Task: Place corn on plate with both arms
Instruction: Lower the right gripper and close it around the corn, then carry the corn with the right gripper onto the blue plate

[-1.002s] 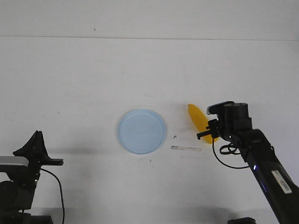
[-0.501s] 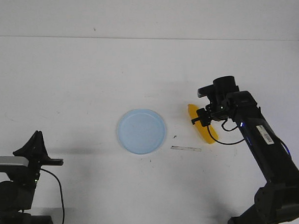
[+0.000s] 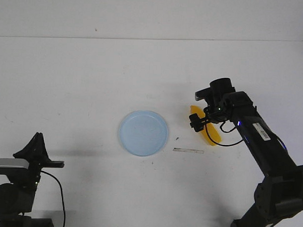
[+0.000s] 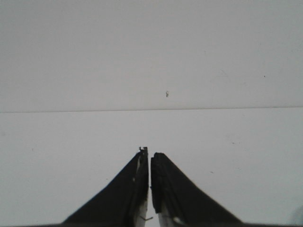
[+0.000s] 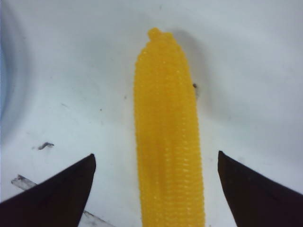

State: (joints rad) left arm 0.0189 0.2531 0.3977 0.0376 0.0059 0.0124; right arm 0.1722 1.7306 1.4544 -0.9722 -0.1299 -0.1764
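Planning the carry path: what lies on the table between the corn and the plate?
In the front view, only a thin strip and a small dark speck lie between the corn and the plate.

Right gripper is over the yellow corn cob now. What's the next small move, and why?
Probably lower the right gripper straight down and close. In the right wrist view its open fingers straddle the bright yellow, tapered corn cob, which lies free on the white table, right of the empty pale-blue round plate.

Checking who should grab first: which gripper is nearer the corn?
Right. The right gripper is open directly over the corn, fingers on either side. The left gripper sits shut at the table's near left corner, beyond the plate.
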